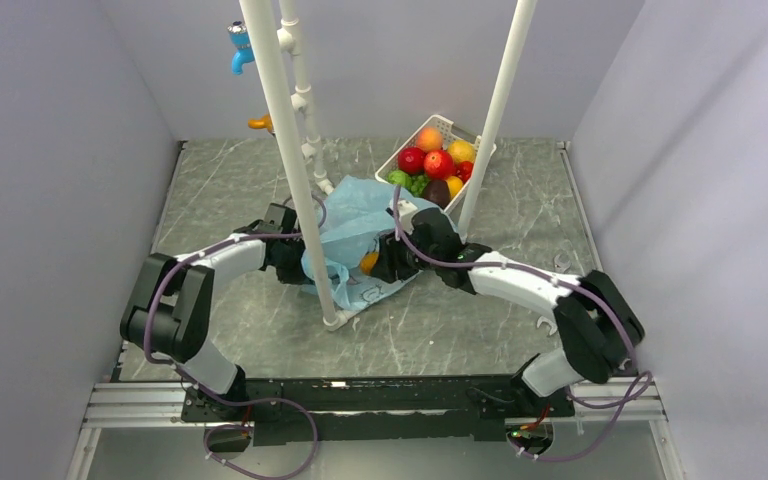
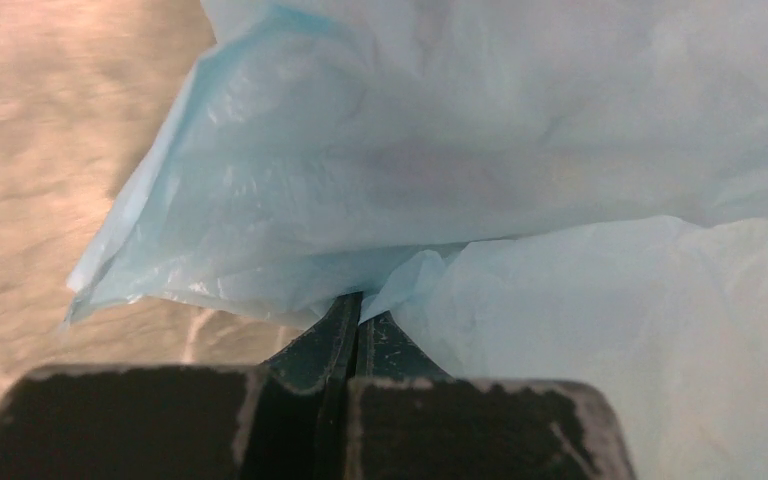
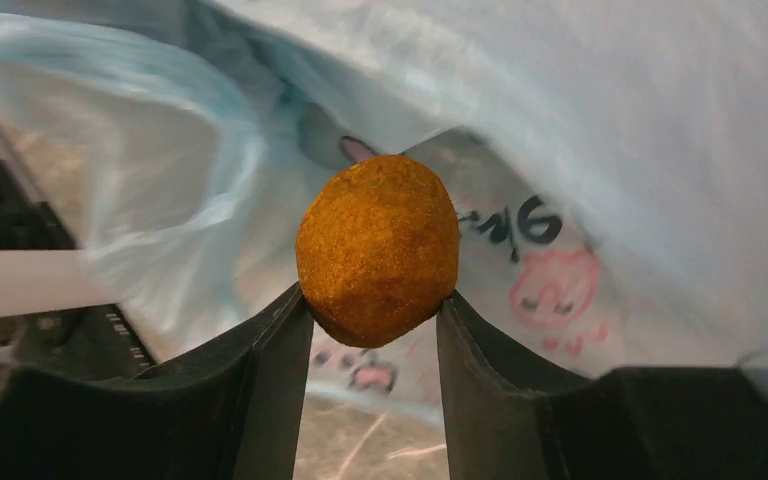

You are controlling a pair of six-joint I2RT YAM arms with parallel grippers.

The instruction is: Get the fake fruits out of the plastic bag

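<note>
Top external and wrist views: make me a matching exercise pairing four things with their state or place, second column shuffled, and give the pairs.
Column one:
1. left gripper
2. right gripper
3. white basket
4. plastic bag

Column two:
A. holds red, orange and green fruits
B. closed on the orange fruit
C. lies crumpled between the two arms
D. pinches thin light-blue plastic

Pairs: 1-D, 2-B, 3-A, 4-C

Bright even overhead light, soft shadows, wrist views blurry
</note>
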